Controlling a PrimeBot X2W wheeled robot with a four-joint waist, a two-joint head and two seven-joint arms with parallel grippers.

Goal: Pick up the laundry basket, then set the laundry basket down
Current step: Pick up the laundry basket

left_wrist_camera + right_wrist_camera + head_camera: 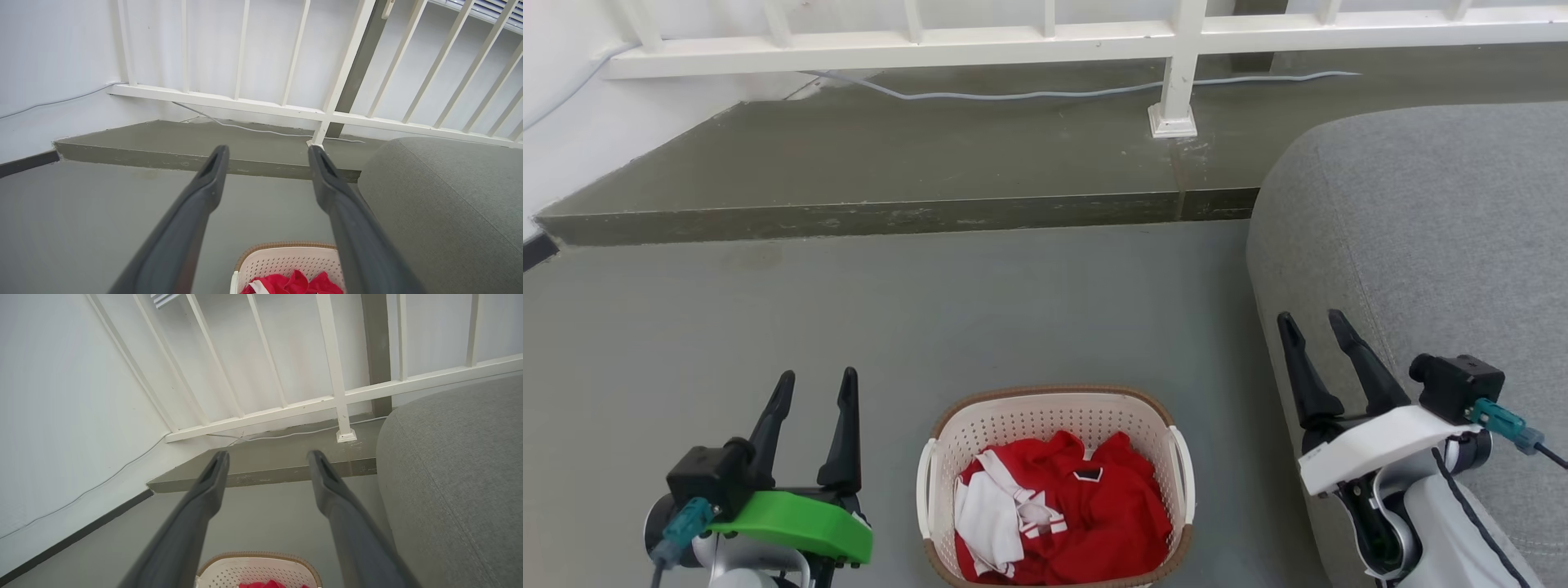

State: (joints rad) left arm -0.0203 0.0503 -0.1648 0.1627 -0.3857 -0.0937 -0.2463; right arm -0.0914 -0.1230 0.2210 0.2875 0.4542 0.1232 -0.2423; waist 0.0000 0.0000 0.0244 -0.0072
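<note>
The laundry basket (1013, 425) stands on the grey floor at the bottom middle of the head view, cream-white and perforated with a brown rim, holding red and white clothes (1078, 506). White handles show on its left and right sides. My left gripper (817, 380) is open to the basket's left, apart from it. My right gripper (1315, 322) is open to its right, over the sofa's edge. The basket's far rim (286, 246) shows low in the left wrist view between the open fingers (204, 183), and the basket's rim (257, 555) shows again at the bottom of the right wrist view.
A grey sofa (1421, 245) fills the right side, close to the basket. A raised concrete step (890, 214) crosses the floor ahead, with a white railing (1176, 73) and a pale cable (1013, 94) on it. A white wall (572, 147) stands at the left.
</note>
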